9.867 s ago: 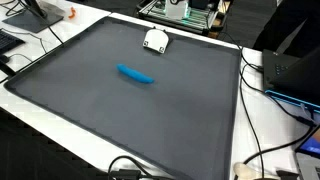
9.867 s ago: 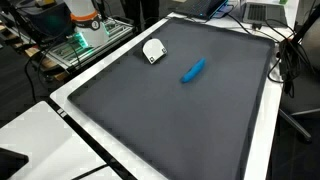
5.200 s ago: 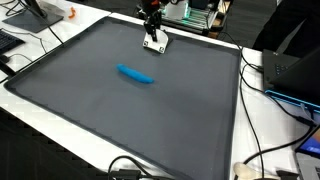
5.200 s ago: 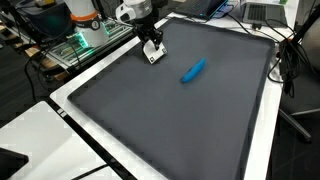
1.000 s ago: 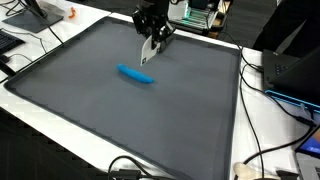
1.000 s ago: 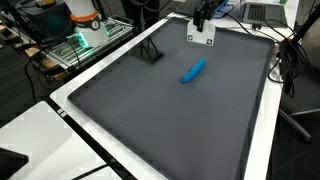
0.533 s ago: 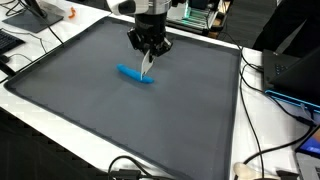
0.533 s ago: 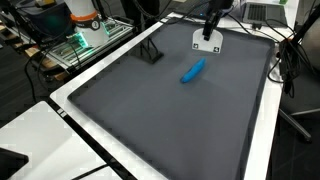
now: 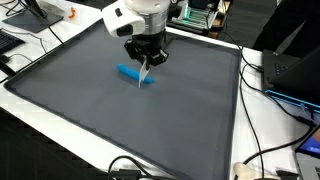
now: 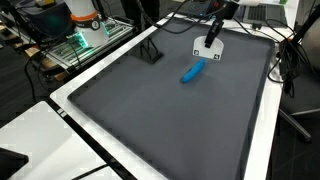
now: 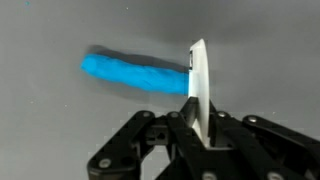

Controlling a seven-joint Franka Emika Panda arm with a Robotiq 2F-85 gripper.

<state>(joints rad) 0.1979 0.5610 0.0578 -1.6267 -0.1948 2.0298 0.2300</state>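
White flat piece point(image 11: 197, 85) held edge-on in the claw point(image 11: 199, 122), whose two fingers are drawn in narrowly against its opposite faces, so that only a thin white rim shows in the wrist view. Gripping the broad faces rather than the rim probably gives the pads the most contact on so thin an object, and it leaves the piece hanging straight down from the claw point(image 9: 146, 62). In both exterior views the piece point(image 9: 144, 74) projects below the fingertips, with small dark marks showing on its face point(image 10: 208, 48) in only one of them. A blue oblong object point(image 11: 130, 74) lies flat on the dark tabletop point(image 9: 80, 110) beneath the claw; in the wrist view it stretches away to one side of the held piece, and its near end disappears behind the white rim. In an exterior view the same blue object point(image 10: 192, 71) sits just beside and below the claw point(image 10: 211, 38), apart from the fingers themselves. Whether the lower edge of the piece touches the blue object point(image 9: 127, 71) or the tabletop point(image 10: 150, 120) cannot be told. The vertical carry appears to keep the fingers well clear of both.
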